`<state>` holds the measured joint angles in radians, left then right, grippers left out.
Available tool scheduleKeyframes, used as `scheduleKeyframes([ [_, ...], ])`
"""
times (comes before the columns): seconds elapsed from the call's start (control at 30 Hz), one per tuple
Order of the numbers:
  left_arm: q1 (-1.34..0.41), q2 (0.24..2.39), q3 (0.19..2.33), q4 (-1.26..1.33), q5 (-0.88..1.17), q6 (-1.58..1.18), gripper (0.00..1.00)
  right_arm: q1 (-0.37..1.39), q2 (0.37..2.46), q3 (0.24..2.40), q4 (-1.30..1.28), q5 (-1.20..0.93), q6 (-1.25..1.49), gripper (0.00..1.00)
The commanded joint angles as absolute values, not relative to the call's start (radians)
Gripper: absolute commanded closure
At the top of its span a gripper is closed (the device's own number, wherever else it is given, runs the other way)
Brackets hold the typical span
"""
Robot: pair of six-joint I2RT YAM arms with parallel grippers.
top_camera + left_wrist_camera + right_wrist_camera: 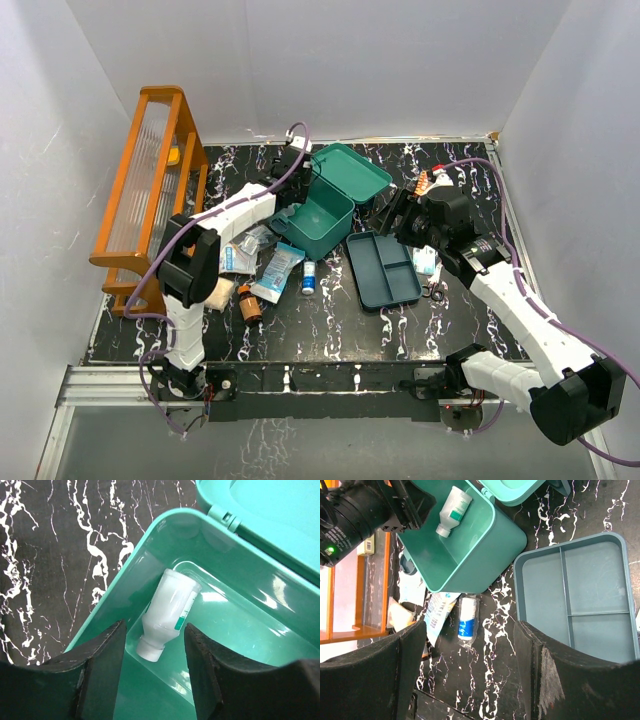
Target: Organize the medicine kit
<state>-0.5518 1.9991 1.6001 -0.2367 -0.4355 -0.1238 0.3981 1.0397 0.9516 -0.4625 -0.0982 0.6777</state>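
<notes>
The teal medicine kit box (318,225) stands open mid-table, its lid (350,172) tipped back. A white bottle with a green label (170,612) lies inside the box; it also shows in the right wrist view (454,510). The matching three-compartment tray (383,270) lies empty on the table to the box's right (580,590). My left gripper (154,680) is open and empty above the box's far-left corner, over the bottle's cap end. My right gripper (470,670) is open and empty, held high over the table between box and tray.
An orange wooden rack (150,190) stands at the left. Loose items lie left of and in front of the box: a blue-white sachet (275,272), a small blue-banded wrapped roll (466,622), an amber bottle (250,303) and other packets (240,255). More small items lie right of the tray (427,262).
</notes>
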Motion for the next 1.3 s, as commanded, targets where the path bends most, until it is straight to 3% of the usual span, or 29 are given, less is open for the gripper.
scheduleKeyframes([
  [0.0, -0.552, 1.995, 1.536, -0.174, -0.415, -0.159, 0.53, 0.397, 1.015, 0.951, -0.420, -0.070, 0.661, 0.31],
  [0.47, -0.552, 2.097, 1.553, -0.138, -0.448, -0.010, 0.56, 0.396, 1.015, 0.959, -0.429, -0.061, 0.656, 0.31],
  [0.67, -0.552, 2.134, 1.571, -0.105, -0.474, 0.019, 0.68, 0.397, 1.014, 0.959, -0.432, -0.053, 0.655, 0.31],
  [0.83, -0.552, 2.123, 1.544, -0.022, -0.468, 0.032, 0.73, 0.397, 1.009, 0.956, -0.436, -0.048, 0.656, 0.31],
  [1.0, -0.552, 2.104, 1.523, 0.039, -0.477, 0.040, 0.72, 0.397, 1.009, 0.958, -0.442, -0.046, 0.656, 0.32],
  [1.27, -0.551, 1.979, 1.512, -0.035, -0.462, -0.005, 0.58, 0.397, 1.007, 0.973, -0.456, -0.042, 0.647, 0.31],
])
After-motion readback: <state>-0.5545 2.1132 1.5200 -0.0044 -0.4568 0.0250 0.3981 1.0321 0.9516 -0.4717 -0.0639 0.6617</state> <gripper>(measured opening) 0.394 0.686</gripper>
